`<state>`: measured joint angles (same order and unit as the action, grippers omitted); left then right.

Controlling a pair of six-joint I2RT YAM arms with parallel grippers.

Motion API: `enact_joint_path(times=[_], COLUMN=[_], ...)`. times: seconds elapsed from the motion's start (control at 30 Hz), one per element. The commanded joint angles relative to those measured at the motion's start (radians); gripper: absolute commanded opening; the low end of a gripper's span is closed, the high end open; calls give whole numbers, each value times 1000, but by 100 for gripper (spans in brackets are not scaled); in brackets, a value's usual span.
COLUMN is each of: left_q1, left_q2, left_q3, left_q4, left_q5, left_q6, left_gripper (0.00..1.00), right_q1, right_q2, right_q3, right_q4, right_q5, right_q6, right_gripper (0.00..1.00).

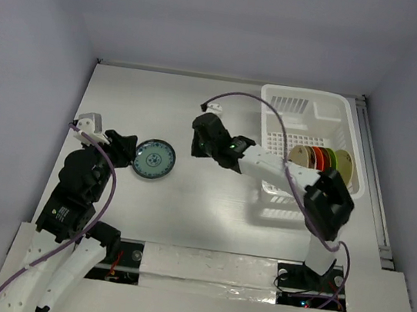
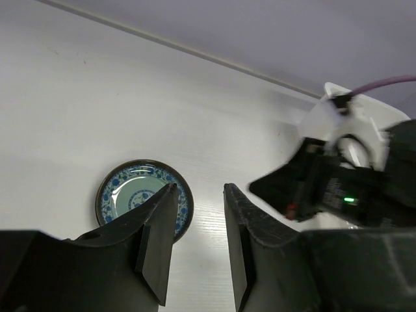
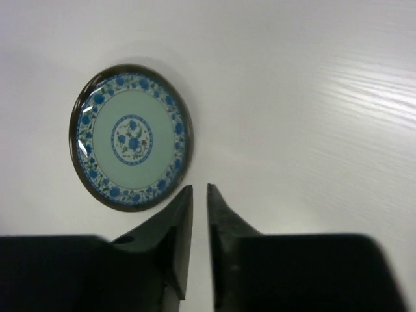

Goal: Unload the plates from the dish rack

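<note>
A blue-patterned plate (image 1: 153,159) with a pale green centre lies flat on the white table, left of middle. It also shows in the left wrist view (image 2: 127,192) and the right wrist view (image 3: 132,136). My left gripper (image 1: 126,147) is open and empty at the plate's left edge, and its jaws (image 2: 198,187) stand apart over bare table beside the rim. My right gripper (image 1: 200,146) hovers right of the plate, empty, its jaws (image 3: 199,187) almost together. The white dish rack (image 1: 307,98) stands at the far right. Several coloured plates (image 1: 321,158) stand on edge in it.
The right arm's forearm reaches from its base across the front of the rack to the table's middle. Its black wrist head (image 2: 338,188) with a purple cable shows to the right in the left wrist view. Grey walls enclose the table.
</note>
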<state>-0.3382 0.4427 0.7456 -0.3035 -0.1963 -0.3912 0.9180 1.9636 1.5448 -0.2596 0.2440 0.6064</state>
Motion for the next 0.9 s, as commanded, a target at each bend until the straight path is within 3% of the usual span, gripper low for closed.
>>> enact_joint_path(times=[0.0,0.2,0.3,0.33,0.43,0.47,0.53,0.87], left_q1=[4,4,4,4,4,4,4,4], left_q2=[-6,-10,-18,-21,-21,-22,-24,-33], left_q3=[-9,-11,-11,-12,-11,-12,-11,-12], left_q4=[43,46,47,47,50,49,46,46], left_q5=[6,18,21,23,29,28,26,24], left_q6=[0,3,3,3,3,3,5,3], left_gripper=[32,31,31,31,31,31,31,32], right_q1=[-2,-126,-244,-310,-399,-430,-456,-538], right_q2=[-256,-616,-721,-773,-796,-783,-760,-664], right_q3=[-69,-287,-354,-370,-397,-397,-391,-387], right_q4=[-72,-249,-394,-430,-469,-475,-492,-491], right_q5=[242,438,507,517,469,451,443,359], right_q6=[-88,-109,-88,-91,-137,-154,-165,-227], right_gripper=[3,0,0,8,23,32,39,35])
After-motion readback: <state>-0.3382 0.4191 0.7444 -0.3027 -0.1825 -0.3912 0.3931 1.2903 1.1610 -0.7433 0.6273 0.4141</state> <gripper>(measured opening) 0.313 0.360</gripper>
